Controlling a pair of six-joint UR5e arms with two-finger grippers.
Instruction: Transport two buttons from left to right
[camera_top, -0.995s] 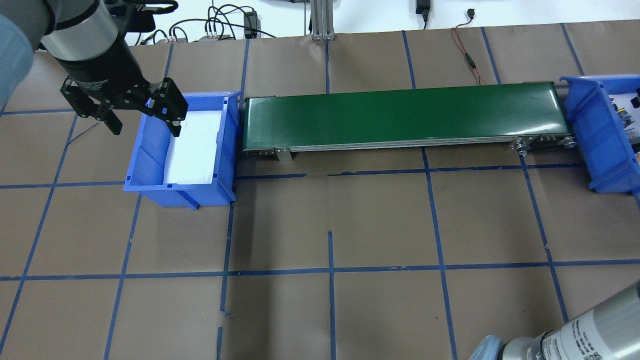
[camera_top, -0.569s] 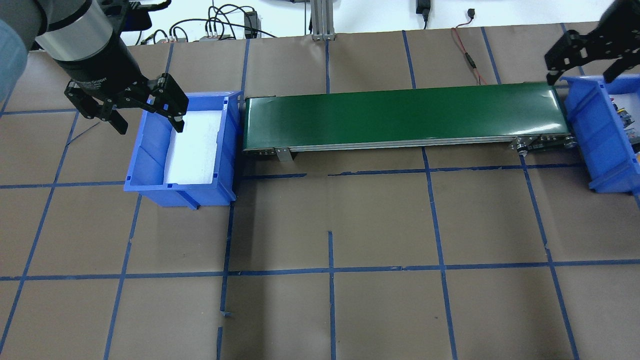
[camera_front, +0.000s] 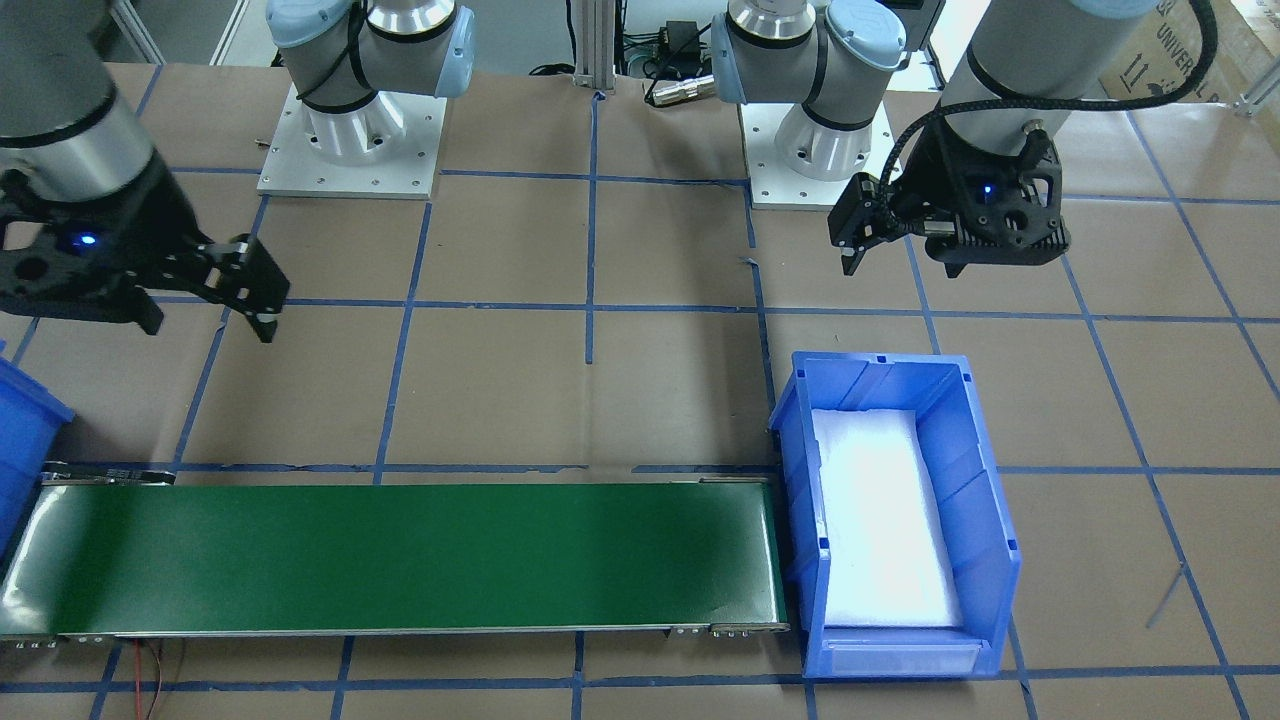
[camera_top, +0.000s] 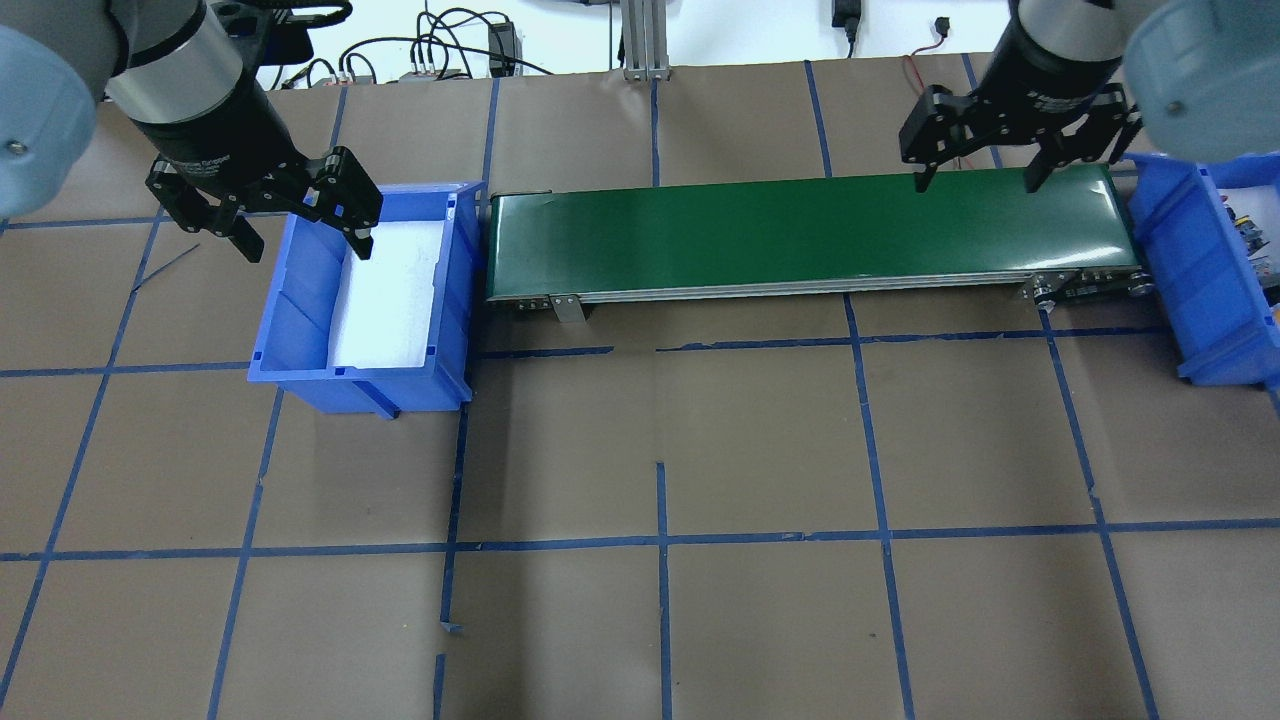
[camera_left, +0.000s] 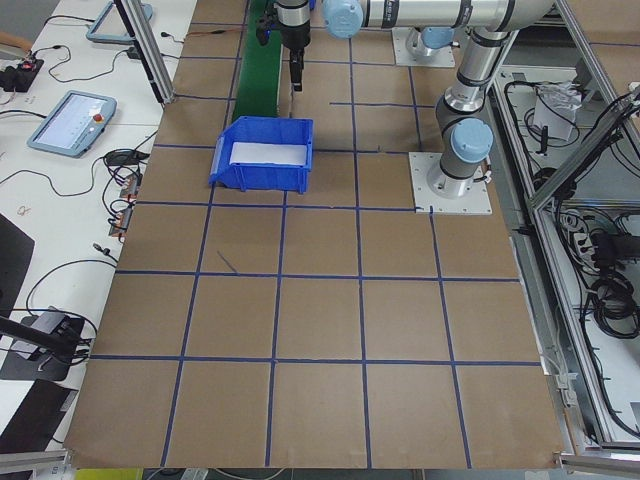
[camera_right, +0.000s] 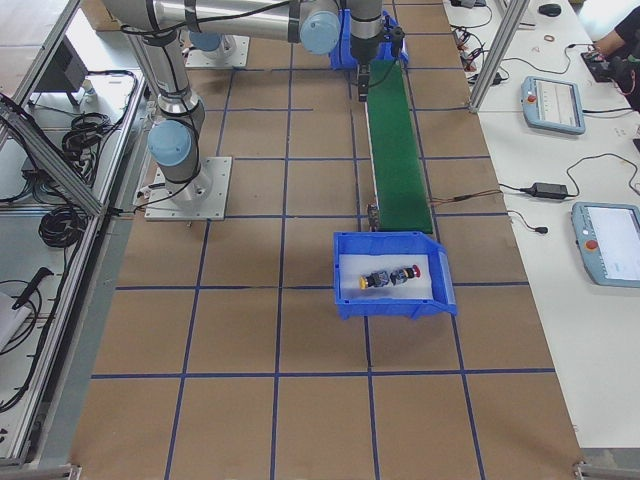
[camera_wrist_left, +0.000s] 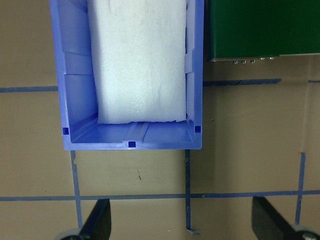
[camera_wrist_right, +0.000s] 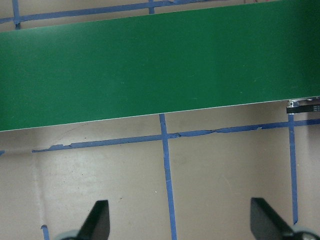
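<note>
- Risk begins at the left: left gripper (camera_top: 305, 245), spread wide and holding nothing, hangs above the robot-side end wall of the foam-lined left bin (camera_top: 330, 388); a straight descent would likely strike that rim.
- Conveyor belt (camera_top: 800, 230) spans the gap between the two bins.
- Right gripper (camera_top: 975, 183), likewise spread and unladen, hovers just on the robot's side of the belt, right of its middle; a careless swing rightward could clip the right bin (camera_right: 395, 305) and jolt its load.
- Yellow button (camera_right: 376, 281) and red button (camera_right: 407, 272) lie on their sides in that bin, end to end. Their long axes seem to run near-to-far, yellow cap toward the robot, red cap away.
</note>
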